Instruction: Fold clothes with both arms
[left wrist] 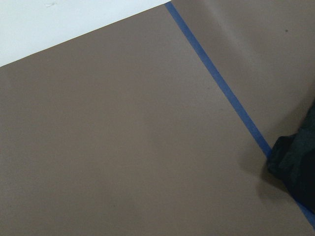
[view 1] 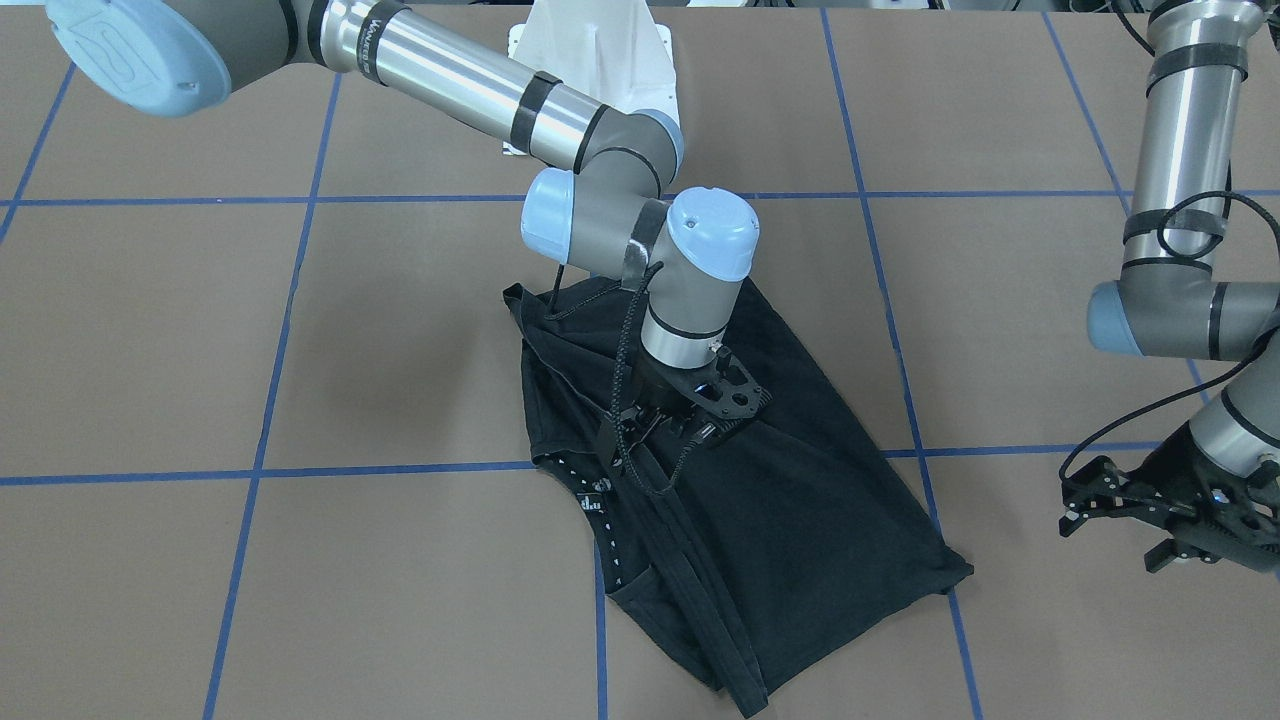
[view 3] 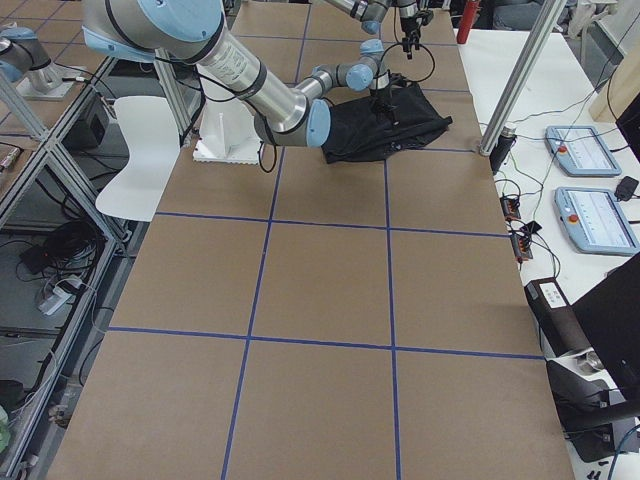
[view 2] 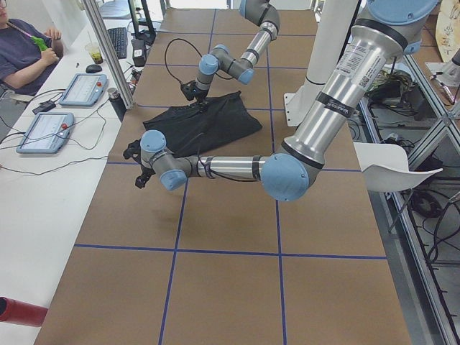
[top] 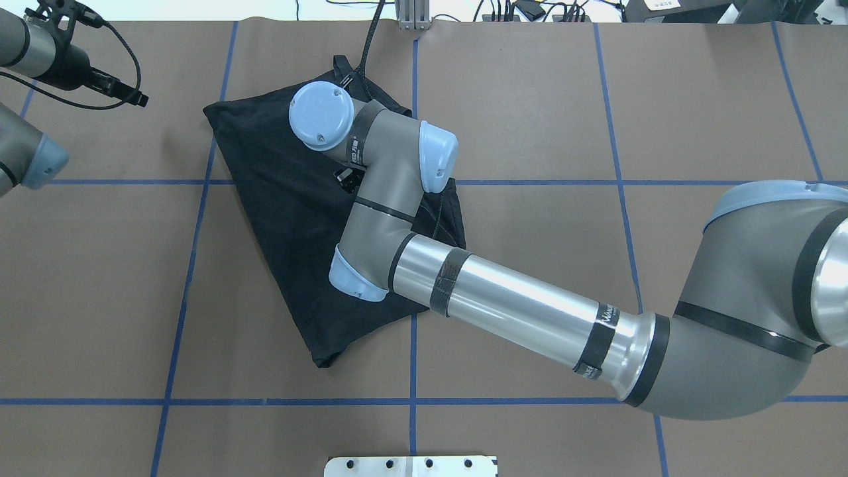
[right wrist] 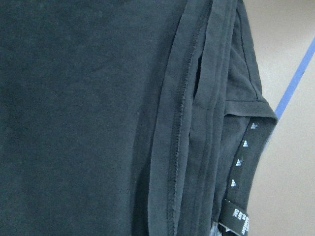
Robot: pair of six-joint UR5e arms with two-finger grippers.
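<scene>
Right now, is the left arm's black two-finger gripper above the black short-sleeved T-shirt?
No, the left gripper is over the bare brown table, well to the side of the T-shirt.

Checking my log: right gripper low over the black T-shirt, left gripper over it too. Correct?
No: the left gripper hangs over bare table, clear of the T-shirt, as the front-facing view shows. The right gripper is low over it.

Right arm (view 1: 470, 85): silver tube, grey elbow housings. Light blue joint caps (view 1: 710, 232), round, small screws on face. Black bands (view 1: 535, 110) round tube, white lettering on one, unreadable. Black braided cable (view 1: 625, 370) off wrist, black perforated plate (view 1: 738, 388) below. Left arm (view 1: 1185, 130): same silver-grey, looping black cable (view 1: 1160, 408).
</scene>
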